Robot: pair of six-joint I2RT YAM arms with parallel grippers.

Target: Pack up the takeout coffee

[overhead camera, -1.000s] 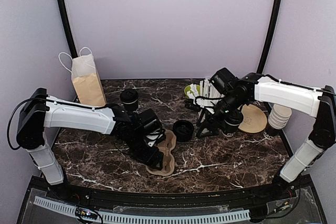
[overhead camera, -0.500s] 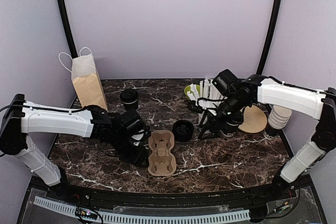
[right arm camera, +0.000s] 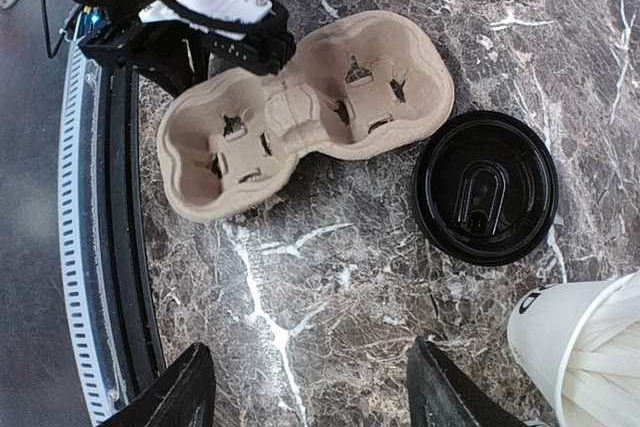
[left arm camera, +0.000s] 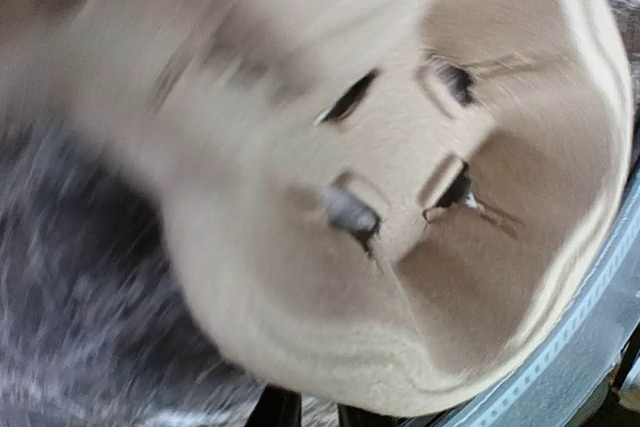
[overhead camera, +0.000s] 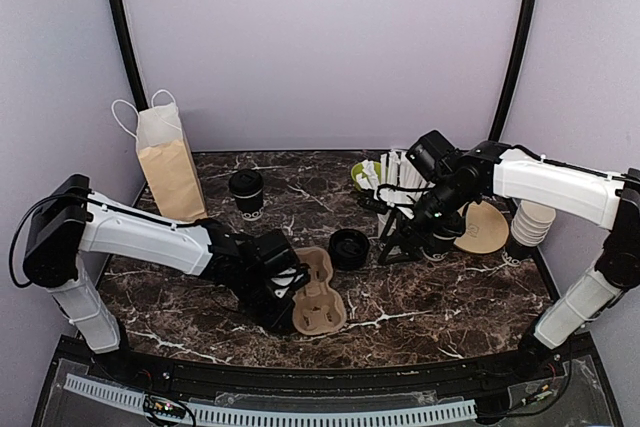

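Observation:
A takeout coffee cup, black with a black lid, stands on the marble at the back [overhead camera: 246,190]; in the middle [overhead camera: 349,247] lies a loose black lid, which shows from above in the right wrist view [right arm camera: 483,187]. A tan pulp cup carrier [overhead camera: 320,293] lies in front of the loose lid. My left gripper [overhead camera: 290,292] is at the carrier's left rim, its fingers a little apart. In the left wrist view the blurred carrier [left arm camera: 400,197] fills the frame above the left gripper [left arm camera: 315,412]. My right gripper [right arm camera: 315,397] hangs open over bare marble right of the loose lid, holding nothing.
A brown paper bag [overhead camera: 165,157] with white handles stands at the back left. A white cup of straws [overhead camera: 385,172] and a black rack are behind the right arm. A tan disc [overhead camera: 483,227] and stacked white cups [overhead camera: 530,222] are at the right. The table's front rail [right arm camera: 85,247] is close to the carrier.
The left gripper has come to the carrier's rim after swinging left and back. The carrier has shifted right and turned. The right arm has hardly moved.

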